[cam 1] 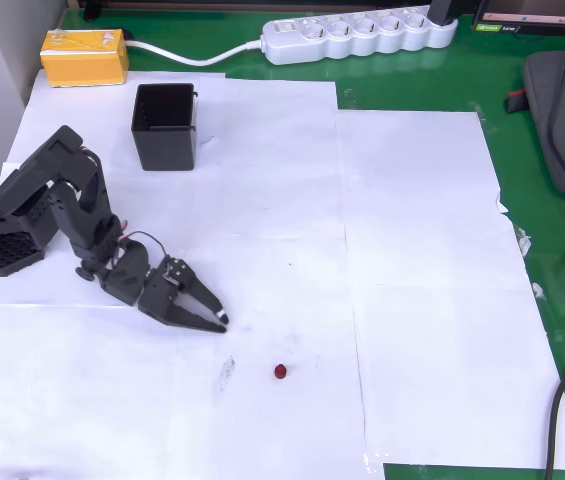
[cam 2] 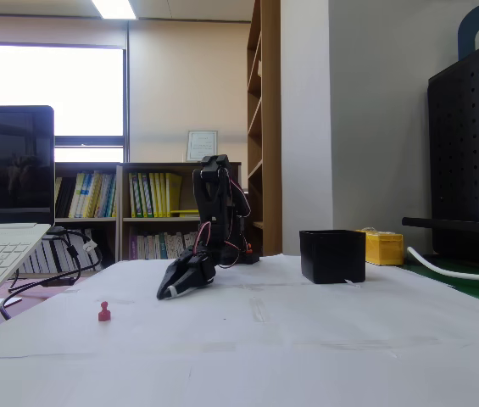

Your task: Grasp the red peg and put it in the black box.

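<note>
No text, label, brand or number can be read in either view. The framed sheet (cam 2: pixel 201 145) on the wall above the bookshelf (cam 2: pixel 150 212) carries print, but it is too small to make out.

Bright window (cam 2: pixel 48 89), bookshelves (cam 2: pixel 150 212), ceiling light (cam 2: pixel 114 8)

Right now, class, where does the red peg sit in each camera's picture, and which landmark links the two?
Overhead view: red peg lower centre, on white paper.
Fixed view: red peg lower left, upright.
Shared landmark: the pincer, tips near the peg, not touching.
</note>
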